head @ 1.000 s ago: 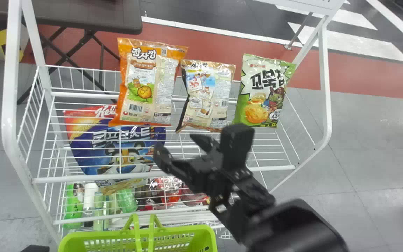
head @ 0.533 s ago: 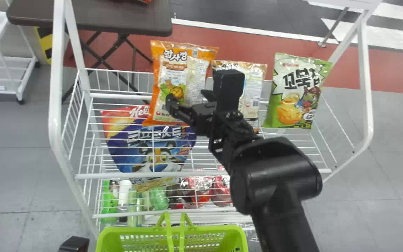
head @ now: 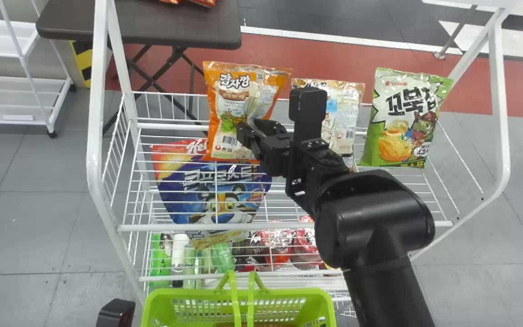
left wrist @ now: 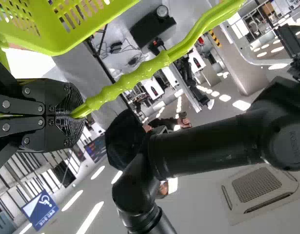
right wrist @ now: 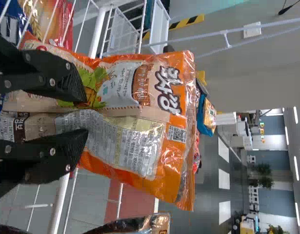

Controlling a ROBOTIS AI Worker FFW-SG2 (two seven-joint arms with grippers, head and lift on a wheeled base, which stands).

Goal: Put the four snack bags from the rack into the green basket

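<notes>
Green basket: being gripped by handle in left gripper, clamped.
Right gripper: fingers being held apart astride bag film.
Orange snack bag: being creased on rack, flatter 0.5 s ago.
Slip risk: slick film possibly being pinched too shallowly.
Neighbouring snack bag: possibly being knocked by wrist swing.

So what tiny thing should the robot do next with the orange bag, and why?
Probably close the right gripper a little more: its fingers stand apart, with the orange bag creased between them, so lifting now might let it slip.
</notes>
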